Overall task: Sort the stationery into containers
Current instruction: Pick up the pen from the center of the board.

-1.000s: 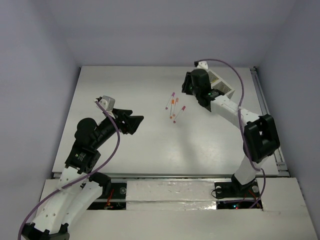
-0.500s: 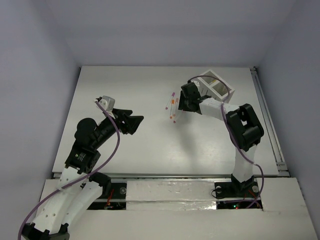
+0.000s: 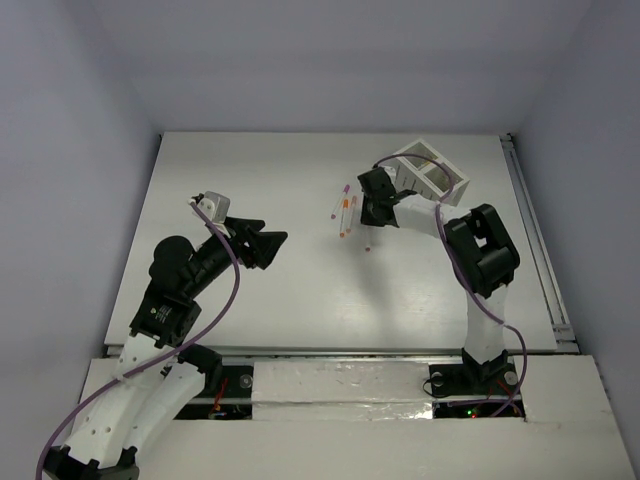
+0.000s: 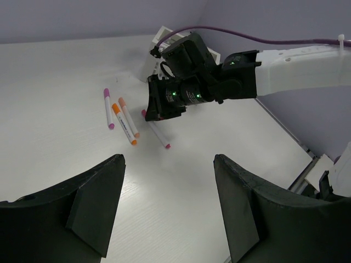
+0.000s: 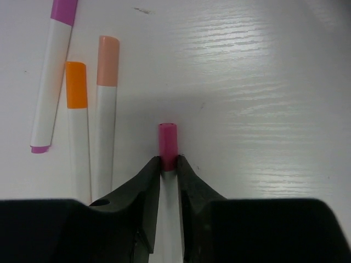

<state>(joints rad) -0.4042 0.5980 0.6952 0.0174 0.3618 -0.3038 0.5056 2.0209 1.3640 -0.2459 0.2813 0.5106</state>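
Looking from above, right gripper (image 3: 372, 212) sits low at upper centre, box (image 3: 432, 170) up-right of it. Left wrist: left gripper (image 4: 169, 181) gapes wide, empty. Right wrist: jaws pinch pink pen (image 5: 168, 143) lying on the table (narrow hold); lifted, it may swivel or slip.

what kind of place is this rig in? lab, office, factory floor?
Most likely a lab test cell: left arm and right arm bolted at the edge of a white table, plain walls closing it in, and markers and a slatted box as props. The right hand grips the pink-capped marker.
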